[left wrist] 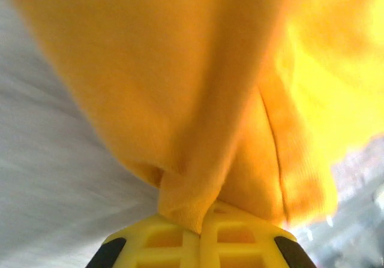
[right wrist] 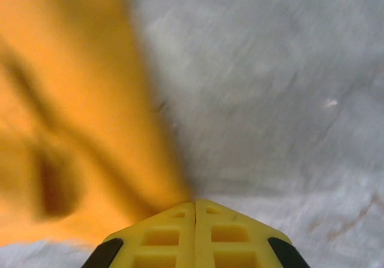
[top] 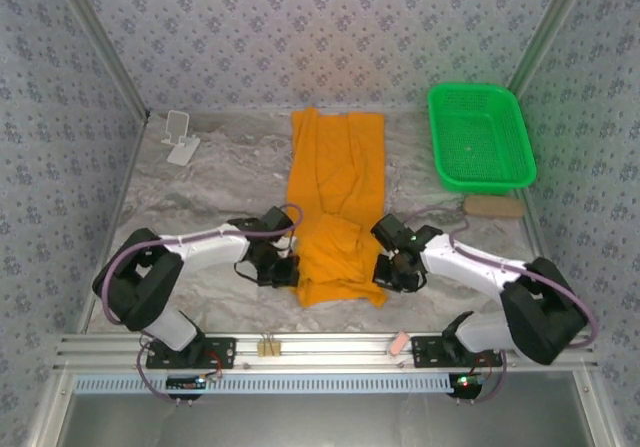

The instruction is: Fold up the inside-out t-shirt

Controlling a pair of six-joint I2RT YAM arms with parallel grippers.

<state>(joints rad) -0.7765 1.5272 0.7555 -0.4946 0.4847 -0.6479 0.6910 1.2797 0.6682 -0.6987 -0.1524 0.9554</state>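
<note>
The orange t-shirt point(top: 337, 202) lies as a long, narrow strip running from the back of the table toward the near edge, its near part bunched and wrinkled. At the strip's near left edge, my left gripper point(top: 287, 268) is shut on a fold of the orange cloth point(left wrist: 180, 100), which is pinched between the yellow fingertips point(left wrist: 201, 221). My right gripper point(top: 384, 268) is at the near right edge, shut point(right wrist: 195, 204), with the edge of the t-shirt point(right wrist: 66, 118) running into its tips. No print or tag shows.
A green basket point(top: 480, 137) stands at the back right, with a tan block point(top: 493, 206) in front of it. A small white stand point(top: 180, 137) is at the back left. Patterned walls close in the table on three sides.
</note>
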